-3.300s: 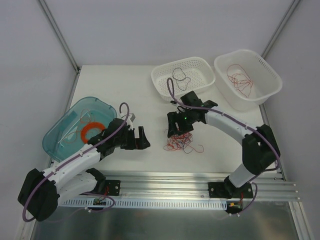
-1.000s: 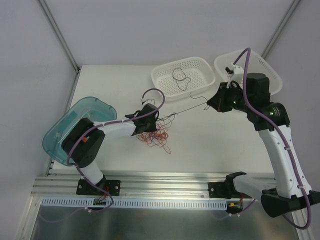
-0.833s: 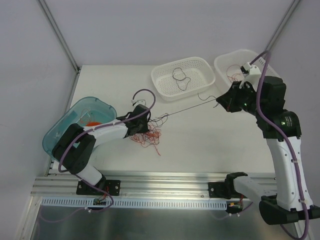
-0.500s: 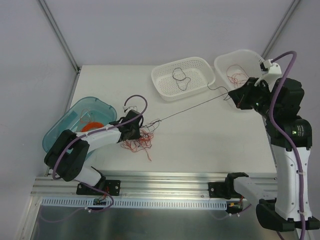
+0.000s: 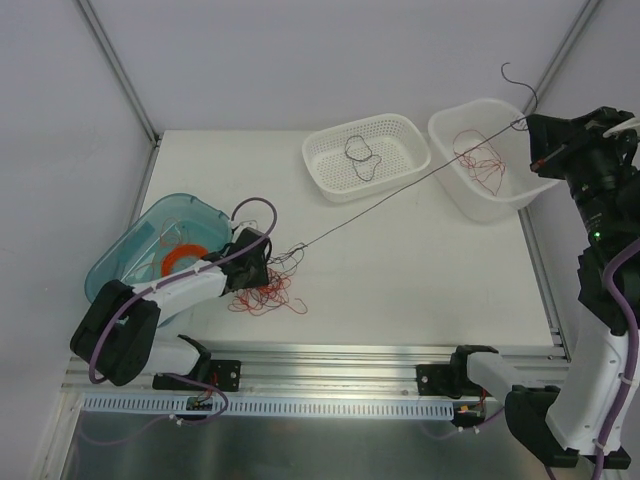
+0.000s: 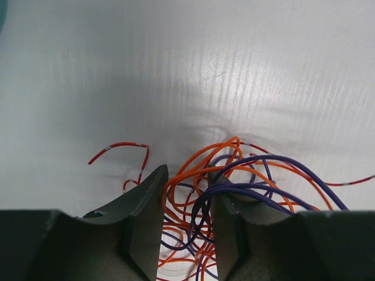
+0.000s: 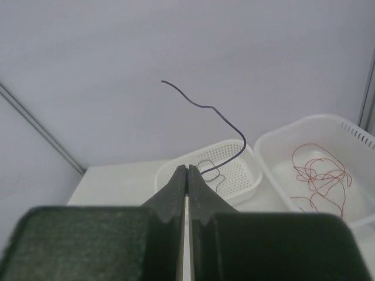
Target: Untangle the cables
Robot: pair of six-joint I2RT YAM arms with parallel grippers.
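My right gripper (image 5: 533,128) is raised high at the far right. Its jaws are pressed together on one long dark grey strand (image 5: 400,185), and the free end curls up past the fingertips (image 7: 187,170). The strand runs as a taut straight line down to the tangle of hair-thin red and dark wires (image 5: 262,296), which lies on the white table (image 5: 420,270) near the left front. My left gripper (image 6: 187,175) sits on that tangle with its jaws a little apart. Loops bunch in the gap, so I judge it pins the heap rather than clamps it.

These wires weigh almost nothing, are springy and snag on each other. Under a hard pull the whole heap would probably drag along, or a knot would tighten. I would grip a single strand close to its free end, as here, and anchor the heap near where that strand leaves it.
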